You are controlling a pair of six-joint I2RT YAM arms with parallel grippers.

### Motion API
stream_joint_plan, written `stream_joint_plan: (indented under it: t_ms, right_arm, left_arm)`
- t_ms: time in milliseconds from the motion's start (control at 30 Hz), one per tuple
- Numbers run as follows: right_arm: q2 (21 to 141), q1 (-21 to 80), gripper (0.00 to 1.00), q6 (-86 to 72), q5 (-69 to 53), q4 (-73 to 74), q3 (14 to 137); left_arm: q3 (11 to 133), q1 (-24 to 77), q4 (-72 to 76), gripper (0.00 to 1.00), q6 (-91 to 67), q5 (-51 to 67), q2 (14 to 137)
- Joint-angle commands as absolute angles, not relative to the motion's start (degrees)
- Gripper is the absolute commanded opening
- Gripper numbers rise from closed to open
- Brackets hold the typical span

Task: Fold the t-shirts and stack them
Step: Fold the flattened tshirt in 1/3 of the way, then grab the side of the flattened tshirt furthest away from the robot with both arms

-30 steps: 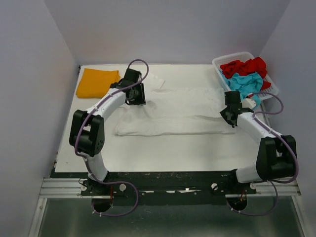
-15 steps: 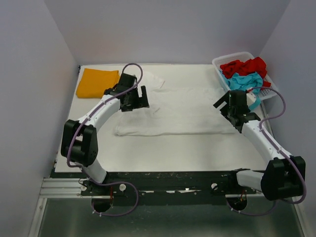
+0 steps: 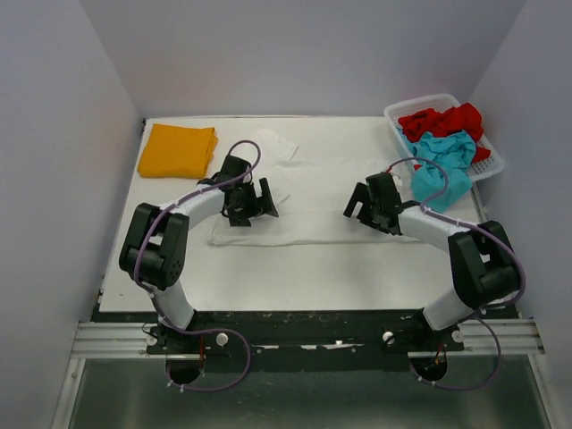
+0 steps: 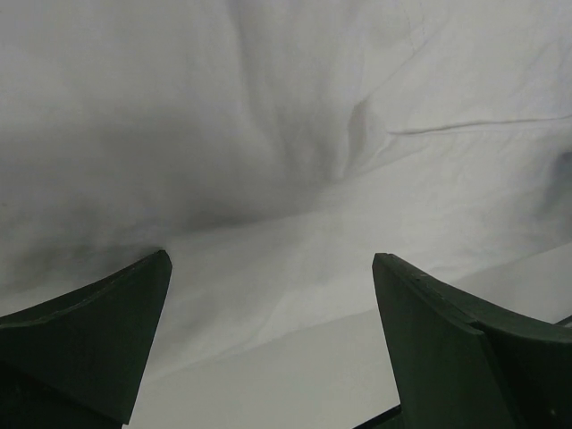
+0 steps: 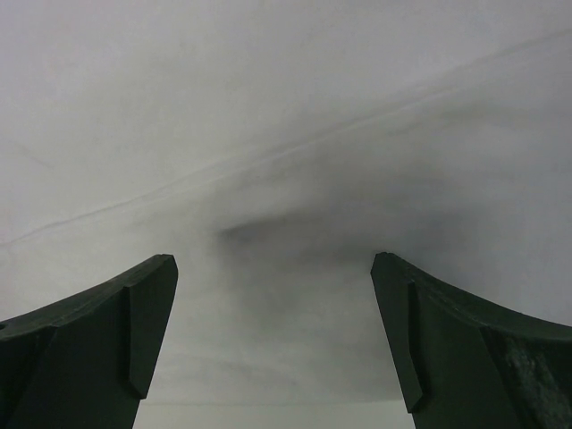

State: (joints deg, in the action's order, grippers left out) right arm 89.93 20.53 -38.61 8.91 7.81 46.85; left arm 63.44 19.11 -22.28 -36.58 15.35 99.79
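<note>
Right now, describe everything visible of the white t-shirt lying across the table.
The white t-shirt is soft, plain cloth, laid flat as a long sideways band across the middle of the table, lightly creased, with one short sleeve sticking out at its far left corner. The open left pincer and open right pincer hang low over its two halves; whether they touch the cloth cannot be told.

A white lattice basket [image 3: 420, 101] sits at the far right corner of the white table [image 3: 313, 277].
</note>
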Motion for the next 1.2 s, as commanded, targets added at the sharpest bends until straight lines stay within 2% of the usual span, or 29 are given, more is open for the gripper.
stream_joint_plan:
  t_ms: [0,200,467,700,867,1167]
  right_arm:
    - [88.62,20.56,1.00,-41.25,12.15,8.53,45.00]
    - [82.73,20.46,1.00,-46.27,14.98,13.46,36.10]
    - [68.86,20.30,1.00,-52.93,18.43,24.06,28.67]
    - [57.29,20.12,1.00,-57.80,16.28,30.34,24.35]
    - [52.11,20.13,1.00,-60.20,17.79,35.40,23.92]
    - [49.37,20.13,1.00,-66.00,20.79,39.82,23.26]
  left_arm:
    - [57.53,19.07,-17.18,0.99,-39.90,20.13,99.85]
    - [45.47,21.64,-10.83,0.99,-43.47,21.70,94.92]
    - [32.88,30.92,-6.15,0.99,-51.32,19.50,84.84]
    - [27.78,37.64,-8.99,0.99,-56.82,13.75,75.08]
    - [24.96,38.95,-11.21,0.99,-58.13,10.63,68.78]
    - [24.40,45.22,-8.93,0.98,-61.98,10.13,65.79]
